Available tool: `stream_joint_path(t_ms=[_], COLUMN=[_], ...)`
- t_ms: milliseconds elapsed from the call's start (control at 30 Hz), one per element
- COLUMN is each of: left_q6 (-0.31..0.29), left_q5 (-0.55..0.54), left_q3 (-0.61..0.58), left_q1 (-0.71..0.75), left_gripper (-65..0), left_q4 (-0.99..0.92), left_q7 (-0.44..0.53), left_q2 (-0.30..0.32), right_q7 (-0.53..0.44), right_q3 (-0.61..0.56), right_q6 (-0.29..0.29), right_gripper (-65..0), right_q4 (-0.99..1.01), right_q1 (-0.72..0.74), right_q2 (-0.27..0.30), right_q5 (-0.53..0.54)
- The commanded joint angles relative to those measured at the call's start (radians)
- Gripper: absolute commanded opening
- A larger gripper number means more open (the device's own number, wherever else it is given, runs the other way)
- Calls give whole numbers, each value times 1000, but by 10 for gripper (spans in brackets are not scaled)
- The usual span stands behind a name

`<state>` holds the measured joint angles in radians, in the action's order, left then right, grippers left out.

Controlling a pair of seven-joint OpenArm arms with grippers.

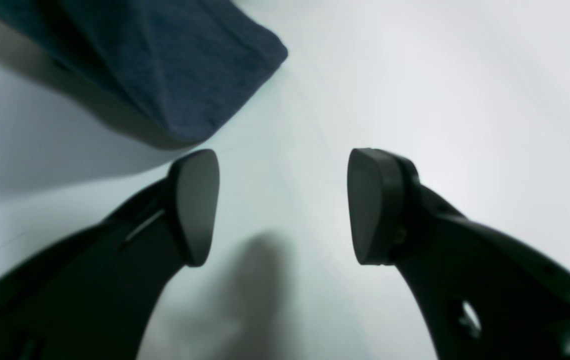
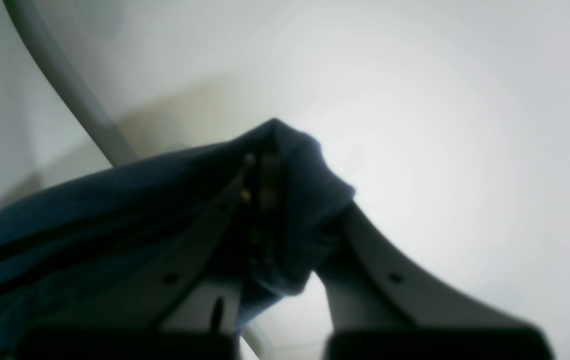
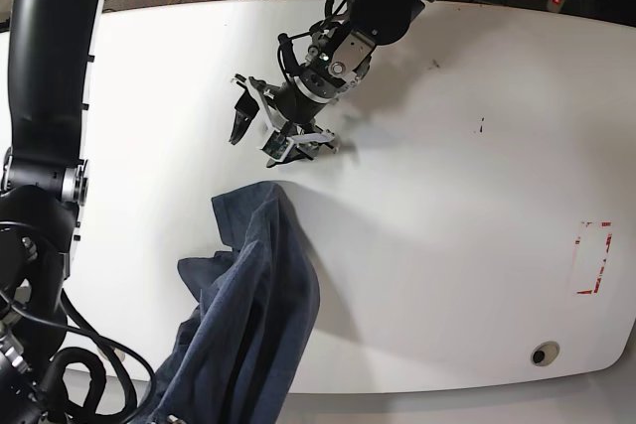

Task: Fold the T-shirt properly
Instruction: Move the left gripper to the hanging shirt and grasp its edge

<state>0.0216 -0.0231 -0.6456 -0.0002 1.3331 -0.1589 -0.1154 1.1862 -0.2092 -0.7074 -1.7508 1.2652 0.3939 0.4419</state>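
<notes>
The right gripper point(image 2: 265, 200) pinches the T-shirt point(image 3: 253, 315), which hangs at lower left; the left gripper point(image 1: 282, 205), fingers spread, hovers over the table point(image 3: 447, 196).

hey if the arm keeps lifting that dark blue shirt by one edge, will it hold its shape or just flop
The dark navy heathered fabric T-shirt will probably flop: in the base view it hangs in long drooping folds from its pinched edge down to the white table. It looks light, since the right tool carries it by a small bunch of cloth. Pushed, it would likely wrinkle and bunch rather than slide whole.
</notes>
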Motion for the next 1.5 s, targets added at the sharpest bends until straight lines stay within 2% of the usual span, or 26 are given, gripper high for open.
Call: stream_joint_path(t_ms=[0,33,167,200,433,600,767,933,1067,1267,1333,1400,1467], left_q6=[7,21,148,160,169,173,229,231,229,226,208,154,133], left_q5=[-2,-1,-1,-1,-7,-8,-19,-154,-246,-288,-291,-291,-291], left_q3=[5,7,7,7,7,7,0,-12,-93,-168,-171,-167,-167], left_q1=[-16,-16,-21,-28,-91,-137,-182,-249,-307,-323,-320,-317,-304], left_gripper=[-278,-278,-278,-278,-278,-278,-278,-278,-278,-278,-278,-278,-278], left_q4=[-7,-13,-23,-30,-149,-263,-337,-415,-459,-456,-453,-432,-398], left_q7=[46,48,49,49,65,152,209,262,264,264,261,258,256], left_q2=[-25,-28,-30,-30,-42,-42,-42,-42,-42,-42,-42,-42,-42], right_q7=[-25,-25,-25,-25,-27,-27,-27,-27,-27,-27,-27,-27,-27], right_q3=[12,12,11,11,11,9,9,9,9,9,9,9,9], right_q6=[9,9,9,9,9,9,9,9,9,9,9,9,9], right_gripper=[-650,-650,-650,-650,-650,-650,-650,-650,-650,-650,-650,-650,-650], right_q4=[-4,-4,-4,-4,-2,-2,-2,-2,-2,-2,-2,-2,-2], right_q1=[40,40,40,40,40,40,40,40,40,40,40,40,40], right_q2=[4,6,7,7,3,1,1,3,3,6,7,7,9], right_q5=[-13,-13,-13,-13,-13,-13,-13,-13,-13,-13,-13,-13,-13])
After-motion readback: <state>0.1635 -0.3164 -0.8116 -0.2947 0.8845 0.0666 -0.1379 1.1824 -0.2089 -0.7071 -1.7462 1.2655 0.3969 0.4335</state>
